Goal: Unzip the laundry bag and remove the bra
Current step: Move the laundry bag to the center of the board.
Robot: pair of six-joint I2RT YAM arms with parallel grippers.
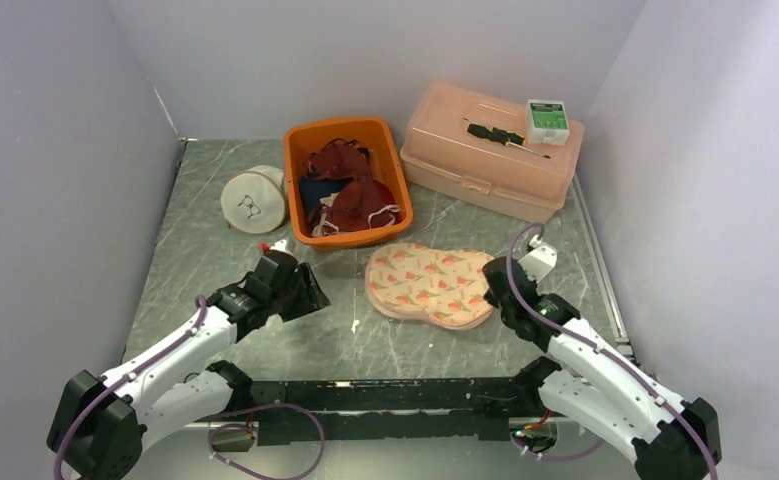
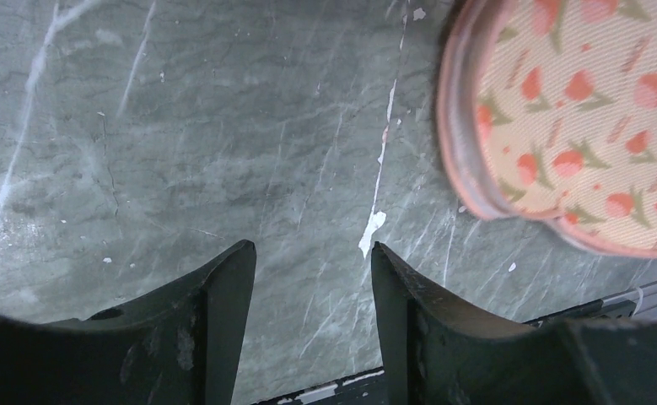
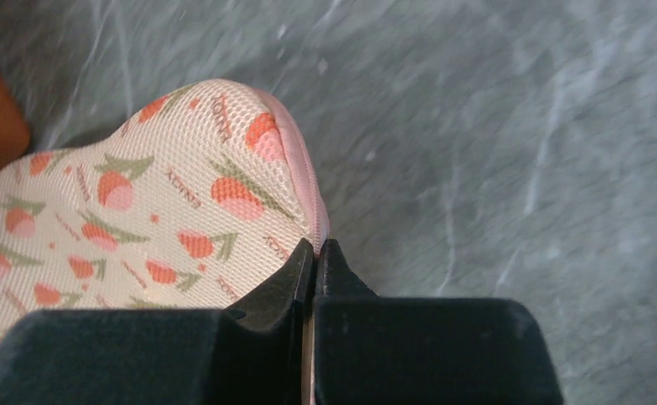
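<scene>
Currently the cream mesh laundry bag with tulip print and pink trim (image 1: 430,285) lies flat on the grey marbled table (image 1: 205,255), just on the arms' side of the orange plastic bin (image 1: 337,124); the right gripper (image 3: 315,249) is clenched, fingertips pressed together at the bag's pink rim, at the end farthest from the bin; whether they pinch the zip I cannot tell; the left gripper (image 2: 312,253) hangs released over bare table, also on the arms' side of the bin, apart from the bag.
</scene>
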